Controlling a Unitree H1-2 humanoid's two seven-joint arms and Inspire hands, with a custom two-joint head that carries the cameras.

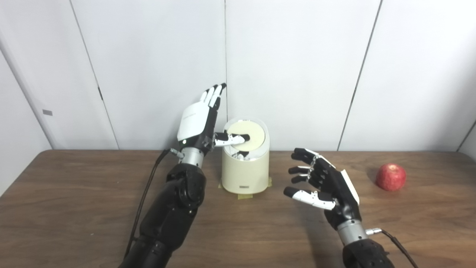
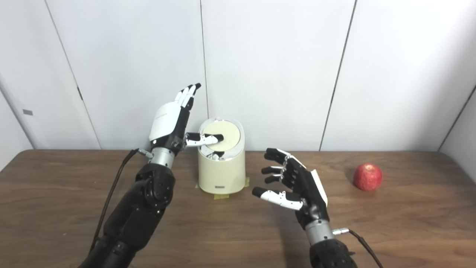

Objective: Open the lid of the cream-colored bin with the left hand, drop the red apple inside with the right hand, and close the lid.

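Behind left robot hand (image 1: 199,124) thumb, lid (image 1: 256,136) partly hidden.

In the middle of the picture, the cream-colored bin (image 1: 245,172) stood on the brown desk (image 1: 74,193). The left hand (image 1: 199,123) was beside it, fingers up and spread, thumb on the tilted lid (image 1: 250,137). The right hand (image 1: 322,182) floated partly closed, lower right. The red apple (image 1: 391,177) sat far right.

A dark brown wooden table (image 1: 74,193) stands against white wall panels (image 1: 297,56); yellowish tape (image 1: 243,196) is stuck to its top.
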